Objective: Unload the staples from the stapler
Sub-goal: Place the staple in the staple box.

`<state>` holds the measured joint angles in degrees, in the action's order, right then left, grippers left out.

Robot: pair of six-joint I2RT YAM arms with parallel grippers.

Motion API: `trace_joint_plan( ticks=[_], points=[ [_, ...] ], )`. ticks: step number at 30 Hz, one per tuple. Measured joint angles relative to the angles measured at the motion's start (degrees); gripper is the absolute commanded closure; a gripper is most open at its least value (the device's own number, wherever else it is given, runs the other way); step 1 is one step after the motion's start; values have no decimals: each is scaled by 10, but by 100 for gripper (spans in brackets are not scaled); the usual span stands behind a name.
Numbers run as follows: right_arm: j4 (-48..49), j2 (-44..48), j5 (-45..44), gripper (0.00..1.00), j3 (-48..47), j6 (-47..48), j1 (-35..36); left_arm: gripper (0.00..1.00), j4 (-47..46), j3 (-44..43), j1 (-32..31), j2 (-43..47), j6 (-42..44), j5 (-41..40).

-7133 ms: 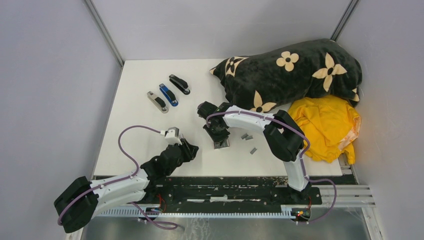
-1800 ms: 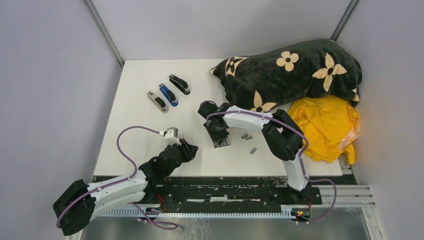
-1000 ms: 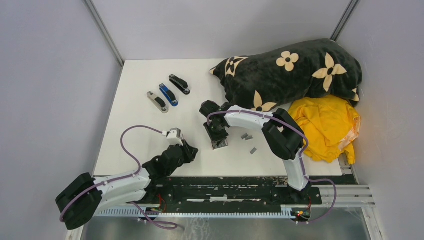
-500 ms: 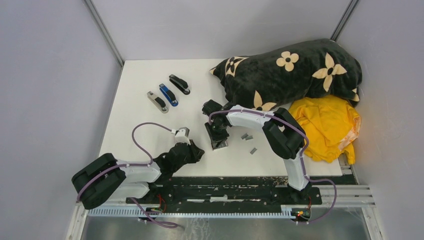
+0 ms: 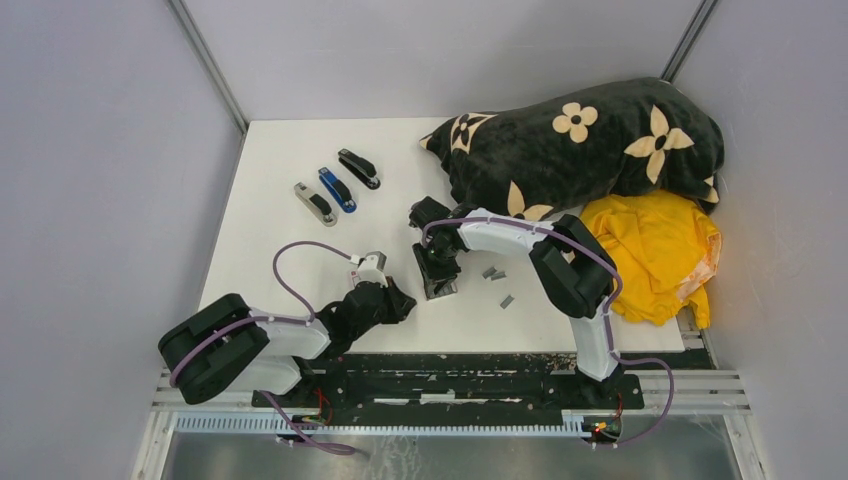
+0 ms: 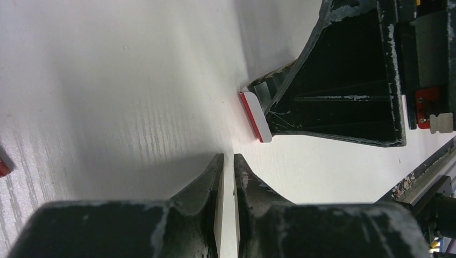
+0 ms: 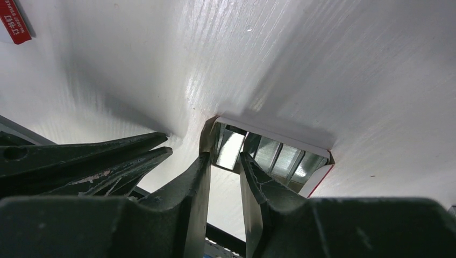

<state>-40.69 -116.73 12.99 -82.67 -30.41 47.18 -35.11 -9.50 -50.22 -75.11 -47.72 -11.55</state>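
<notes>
Left gripper is nearly pressed together, empty, near the box. Right gripper is narrowly parted at the box mouth; can't tell if it nips the staples inside. Risk: fingertips shove the light box and spill strips. Staplers sit close together.

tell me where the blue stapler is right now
In the top view the blue stapler lies at the table's far left, between the silver stapler and the black stapler.

Right gripper: fingers standing slightly parted, tips just before an open white-and-red box. Staples lying inside as grey shiny strips. White table lying beyond. Red label showing far upper left.
</notes>
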Motion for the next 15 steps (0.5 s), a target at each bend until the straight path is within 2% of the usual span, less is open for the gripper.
trace_joint_plan(
  ticks=[15],
  points=[
    [0, 19, 1, 67, 0, 2, -3, 80, 0, 0, 0, 0, 0, 0]
  ],
)
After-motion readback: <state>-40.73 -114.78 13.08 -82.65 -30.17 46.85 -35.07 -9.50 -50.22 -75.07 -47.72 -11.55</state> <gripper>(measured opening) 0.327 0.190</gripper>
